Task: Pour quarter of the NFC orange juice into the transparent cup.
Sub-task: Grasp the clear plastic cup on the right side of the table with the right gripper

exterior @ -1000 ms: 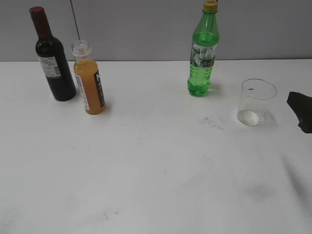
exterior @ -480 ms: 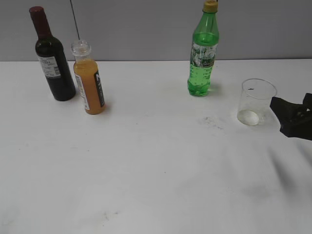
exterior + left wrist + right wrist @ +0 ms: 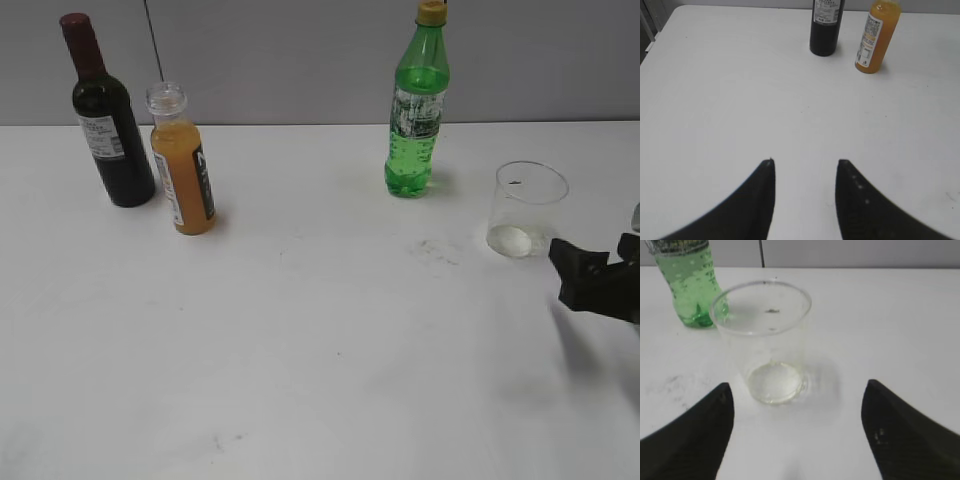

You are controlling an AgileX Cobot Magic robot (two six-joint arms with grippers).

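Trouble from here would most likely start at the table (image 3: 320,380) scale: the NFC orange juice (image 3: 183,165) stands far left, just beside the dark wine bottle (image 3: 105,115), while the transparent cup (image 3: 524,208) sits near the right edge, so the two task items are well apart and one must travel before any pour. The green bottle (image 3: 416,105) stands upright behind and left of the cup, near enough that a wide sweep could clip it. The juice bottle looks uncapped and nearly full, so a hasty lift or tilt could slop it, and its closeness to the wine bottle leaves little room for fingers on that side. The cup is light and thin-walled; the right gripper (image 3: 795,435), its jaws spread wide with the cup ahead of the gap and nothing held, could tip or slide it if it closes off-centre or nudges the rim. The left gripper (image 3: 805,165) hangs with jaws apart, holding nothing, well short of both bottles. Only the left wrist view shows that gripper; the exterior view does not show it. Only the right wrist view shows the cup's dark speck and wet-looking base clearly, and the jaw spacing.
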